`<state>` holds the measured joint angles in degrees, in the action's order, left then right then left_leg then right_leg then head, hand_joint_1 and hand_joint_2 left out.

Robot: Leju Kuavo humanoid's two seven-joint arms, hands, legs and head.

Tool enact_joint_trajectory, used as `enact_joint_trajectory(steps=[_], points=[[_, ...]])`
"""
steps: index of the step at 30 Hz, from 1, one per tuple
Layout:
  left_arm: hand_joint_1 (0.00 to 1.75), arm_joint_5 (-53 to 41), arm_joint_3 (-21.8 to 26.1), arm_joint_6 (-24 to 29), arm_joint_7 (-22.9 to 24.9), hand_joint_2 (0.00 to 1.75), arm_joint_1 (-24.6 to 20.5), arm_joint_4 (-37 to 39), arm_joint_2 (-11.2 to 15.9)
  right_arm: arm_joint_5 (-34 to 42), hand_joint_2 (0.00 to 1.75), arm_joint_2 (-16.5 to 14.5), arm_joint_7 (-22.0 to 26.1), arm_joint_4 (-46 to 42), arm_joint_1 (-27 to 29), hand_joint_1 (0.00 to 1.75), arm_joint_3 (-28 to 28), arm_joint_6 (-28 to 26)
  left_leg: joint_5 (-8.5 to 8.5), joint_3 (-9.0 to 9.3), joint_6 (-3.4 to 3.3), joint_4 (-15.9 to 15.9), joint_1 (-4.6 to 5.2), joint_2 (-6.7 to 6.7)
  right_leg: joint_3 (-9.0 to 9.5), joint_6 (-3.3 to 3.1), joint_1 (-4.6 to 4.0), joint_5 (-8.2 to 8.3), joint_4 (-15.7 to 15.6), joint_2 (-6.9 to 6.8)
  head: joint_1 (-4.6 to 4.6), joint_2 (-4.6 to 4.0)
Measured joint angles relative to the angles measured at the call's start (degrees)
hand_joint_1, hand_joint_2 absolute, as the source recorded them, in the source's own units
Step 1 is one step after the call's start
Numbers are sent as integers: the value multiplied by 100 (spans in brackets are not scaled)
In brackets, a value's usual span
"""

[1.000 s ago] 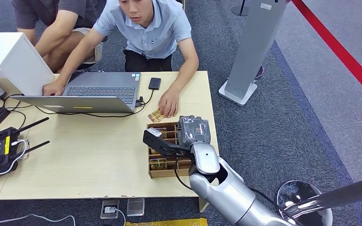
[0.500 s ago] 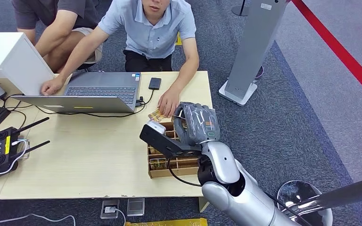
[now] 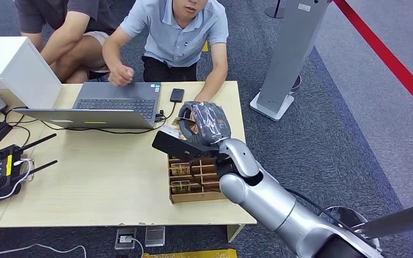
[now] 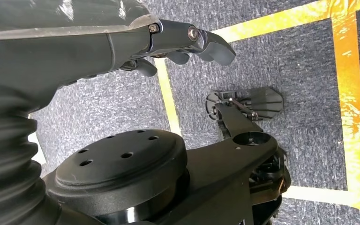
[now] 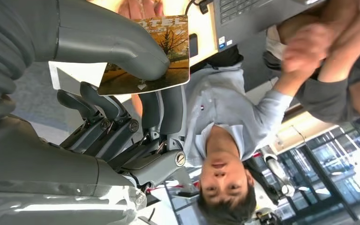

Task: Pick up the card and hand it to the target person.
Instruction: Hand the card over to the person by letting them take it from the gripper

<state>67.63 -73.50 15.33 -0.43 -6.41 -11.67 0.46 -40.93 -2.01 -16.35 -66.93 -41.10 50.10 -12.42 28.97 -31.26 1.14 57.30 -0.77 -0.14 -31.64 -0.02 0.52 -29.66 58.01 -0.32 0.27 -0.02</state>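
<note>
With the card [image 5: 150, 56] pinched under the right robot hand [image 3: 204, 123], offer it level toward the person [image 3: 180, 32] beyond the wooden tray [image 3: 185, 198], gripping until taken.

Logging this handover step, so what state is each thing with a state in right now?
Orange printed card: pinched in the right hand, lifted clear of the box.
Right hand: holds the card.
Left hand: hanging over the grey carpet, holding nothing.
Grey laptop: lid open.
Wooden compartment box: on the table, cards in some slots.
</note>
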Motion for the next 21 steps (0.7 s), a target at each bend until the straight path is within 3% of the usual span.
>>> enact_joint_trajectory(steps=[3,8,21], points=[[0,-40,-2,-8,56,175,-2,0,0,63,175,-148,127,810,-398,175,48,87,0,-2,0,0,0,0,-3,0,0,0,0,-2,2,0],[0,2,-2,15,122,175,3,0,1,-87,175,-394,-125,2159,-1028,175,170,309,0,-1,0,1,1,-1,-6,0,0,0,-1,-3,1,0],[0,22,-4,21,155,175,6,0,2,-178,175,-829,-284,3801,-1670,175,418,131,0,-1,0,1,0,3,-12,-1,0,1,-1,4,-3,0]])
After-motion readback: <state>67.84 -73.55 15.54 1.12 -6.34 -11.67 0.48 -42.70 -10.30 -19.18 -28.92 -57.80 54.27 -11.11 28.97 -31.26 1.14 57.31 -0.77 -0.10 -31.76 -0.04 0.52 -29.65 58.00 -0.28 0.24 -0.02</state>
